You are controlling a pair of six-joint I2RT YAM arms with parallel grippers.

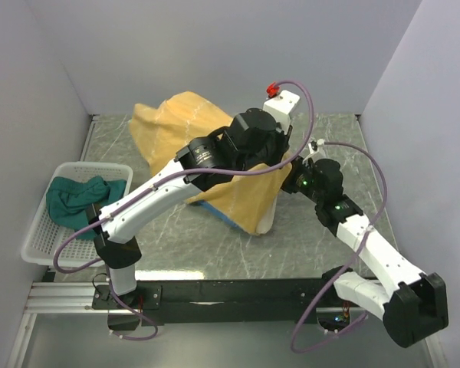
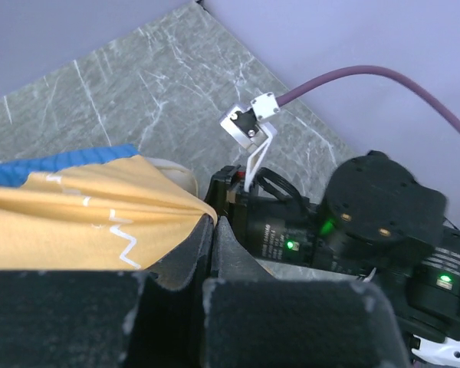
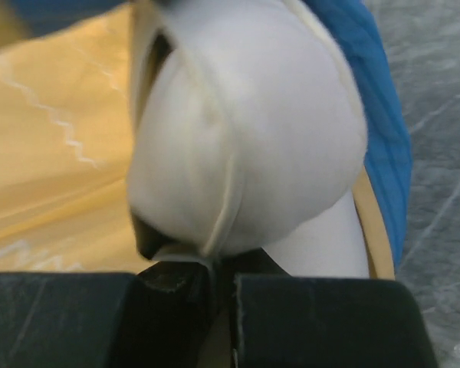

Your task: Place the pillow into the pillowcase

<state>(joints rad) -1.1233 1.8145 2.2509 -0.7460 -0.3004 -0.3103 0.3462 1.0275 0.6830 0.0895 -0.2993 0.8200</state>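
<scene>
Pillowcase (image 1: 185,130) lies as a mustard-yellow heap mid-table, bunched under and beyond the left arm's wrist, with a thin blue edge at its near side.

Left pincer (image 2: 215,224): jaws pressed together on a fold of the yellow cloth. The cloth runs off taut to the left of the fingertips. A blue strip of the case lies above the yellow. A small bulge of the white pillow (image 2: 178,173) shows just left of and above the pinch point.

Right pincer (image 3: 221,270): jaws closed, pinching the seam at the pillow's rounded corner. The pillow swells directly above the fingertips and fills the centre of the right wrist view. The case's opening wraps round it, yellow face to the left of the pincer and blue face curving down on the right. Only this corner of the pillow is visible.

The two pincers work close together at the right-hand end of the heap. The right arm's black wrist housing (image 2: 376,207), green lights on, sits just right of the left fingertips.

Grey marbled table (image 1: 215,245) is visible beyond both pincers.

White basket (image 1: 42,230) with a dark teal cloth (image 1: 77,198) inside sits far to the left, well apart from both pincers.
</scene>
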